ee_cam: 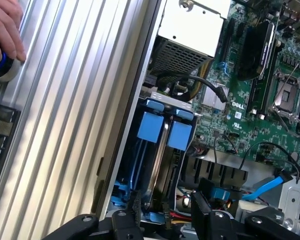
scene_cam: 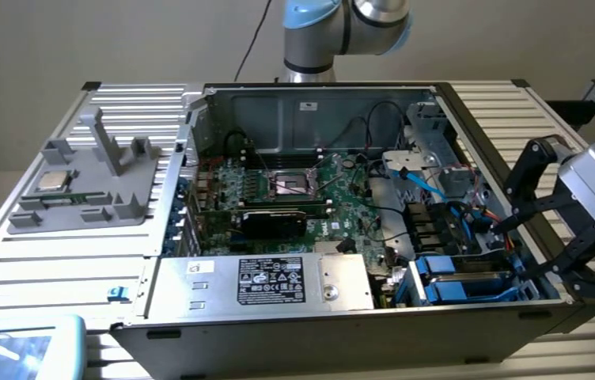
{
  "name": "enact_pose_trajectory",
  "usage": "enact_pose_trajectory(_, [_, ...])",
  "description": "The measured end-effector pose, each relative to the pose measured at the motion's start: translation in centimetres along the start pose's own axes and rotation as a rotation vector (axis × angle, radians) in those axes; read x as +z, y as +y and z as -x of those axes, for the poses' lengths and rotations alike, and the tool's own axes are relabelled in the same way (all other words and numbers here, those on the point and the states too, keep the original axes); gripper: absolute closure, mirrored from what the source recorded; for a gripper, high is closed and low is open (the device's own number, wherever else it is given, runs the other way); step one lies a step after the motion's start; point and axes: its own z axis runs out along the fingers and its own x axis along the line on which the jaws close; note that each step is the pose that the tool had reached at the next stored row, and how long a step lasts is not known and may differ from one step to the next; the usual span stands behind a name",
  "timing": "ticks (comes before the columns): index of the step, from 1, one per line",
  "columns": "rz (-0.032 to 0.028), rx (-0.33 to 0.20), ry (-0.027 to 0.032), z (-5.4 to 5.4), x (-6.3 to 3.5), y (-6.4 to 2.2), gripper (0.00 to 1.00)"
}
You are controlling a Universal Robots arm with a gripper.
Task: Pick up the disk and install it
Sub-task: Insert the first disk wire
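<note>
Looking at the exterior view first: the open PC case point(scene_cam: 171, 237) lies flat on the ribbed alu table point(scene_cam: 54, 261). The gripper point(scene_cam: 524, 237) hangs over the case wall on the exterior view's right, just above the drive bay. Jaws are spread wide w/ nothing between them, so it's open and empty.

The disk point(scene_cam: 467, 289) w/ its blue carrier sits down in that bay, lower part of the exterior view's right, close below the gripper but not touching it afaict.

Stuff you get from this cam and not the other:
- the robot arm point(scene_cam: 340, 32) at top centre
- a grey fixture point(scene_cam: 86, 190) on the exterior view's left w/ a small silver chip point(scene_cam: 53, 180) on it
- the black label on the big silver box point(scene_cam: 276, 281) at the front

Wrist cam point(ee_cam: 167, 212) looks straight down past the black fingers point(ee_cam: 210, 215) into the bay. The disk point(ee_cam: 151, 127) stands on edge w/ a second blue tab point(ee_cam: 180, 135) right beside it. So there are two carriers, and I can't tell which is which. It also catches a person's hand point(ee_cam: 5, 30) on the table, fingertips on a round blue-and-black thing point(ee_cam: 0, 67), well apart from the case. The motherboard point(ee_cam: 250, 115) shows much closer here.
</note>
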Motion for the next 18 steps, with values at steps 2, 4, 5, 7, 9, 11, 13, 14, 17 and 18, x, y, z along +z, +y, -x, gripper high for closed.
enact_pose_trajectory(2, [-0.0019, -0.003, -0.0087, -0.2, 0.07, 0.05, 0.47])
enact_pose_trajectory(4, [-0.0030, -0.005, -0.0155, -0.3, 0.35, 0.05, 0.47])
enact_pose_trajectory(5, [-0.0032, -0.007, -0.0175, -0.4, 0.49, 0.06, 0.47])
enact_pose_trajectory(7, [-0.0026, -0.013, -0.0211, -0.5, 0.74, 0.02, 0.47])
enact_pose_trajectory(9, [-0.0020, -0.026, -0.0302, -0.5, 0.86, -0.01, 0.47])
enact_pose_trajectory(11, [-0.0031, -0.038, -0.0448, -0.5, 0.94, -0.01, 0.47])
enact_pose_trajectory(13, [-0.0030, -0.046, -0.0516, -0.6, 1.07, -0.07, 0.47])
enact_pose_trajectory(14, [-0.0023, -0.050, -0.0529, -0.6, 1.17, -0.10, 0.47])
enact_pose_trajectory(17, [-0.0007, -0.060, -0.0564, -0.7, 1.54, -0.14, 0.47])
enact_pose_trajectory(18, [-0.0009, -0.063, -0.0595, -0.8, 1.61, -0.17, 0.47])
